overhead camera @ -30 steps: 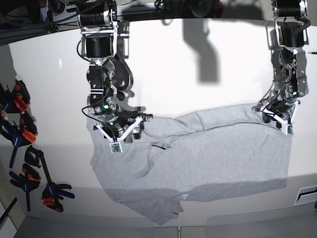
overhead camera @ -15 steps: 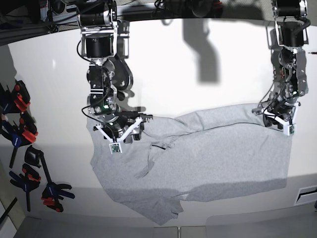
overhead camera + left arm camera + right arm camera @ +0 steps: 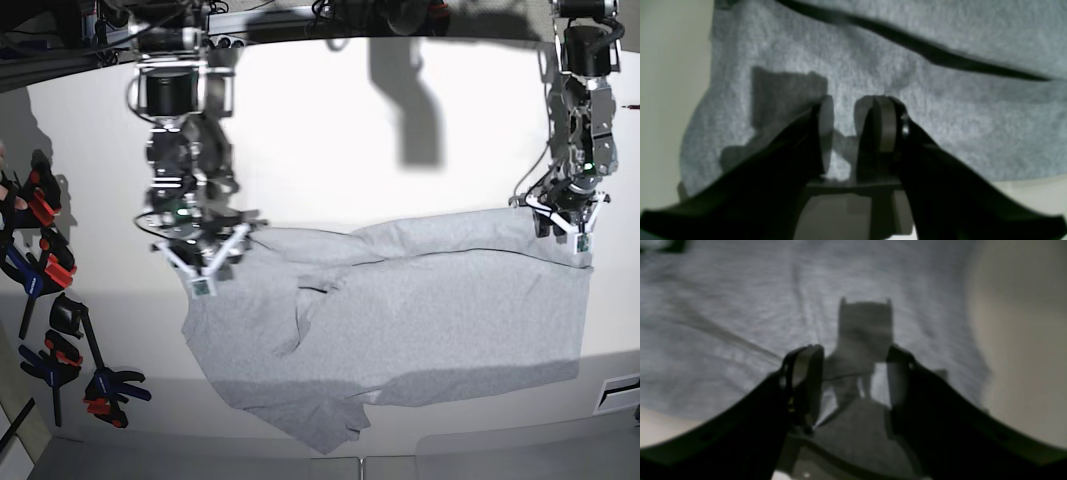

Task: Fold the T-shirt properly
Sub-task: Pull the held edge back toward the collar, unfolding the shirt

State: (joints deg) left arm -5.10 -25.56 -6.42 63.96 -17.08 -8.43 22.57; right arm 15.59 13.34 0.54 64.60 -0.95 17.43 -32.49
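The light grey T-shirt point(image 3: 420, 310) lies spread and wrinkled on the white table point(image 3: 400, 130), plain side up, with a bunched part hanging toward the front edge. My left gripper point(image 3: 561, 228) is at the shirt's far right corner. In the left wrist view point(image 3: 843, 133) its jaws stand only a narrow gap apart just above the cloth point(image 3: 940, 110). My right gripper point(image 3: 205, 255) is at the shirt's far left edge. In the right wrist view point(image 3: 855, 373) it is wide open over the cloth point(image 3: 740, 323), holding nothing.
Several black, red and blue clamps point(image 3: 45, 270) lie along the table's left edge, with one more point(image 3: 105, 388) near the front. A white fixture point(image 3: 620, 392) sits at the right front edge. Bare table stretches behind the shirt.
The right gripper has moved left, from on top of the shirt to its left edge. The left gripper has lifted slightly up and left at the right corner. The shirt's far left edge has shifted.
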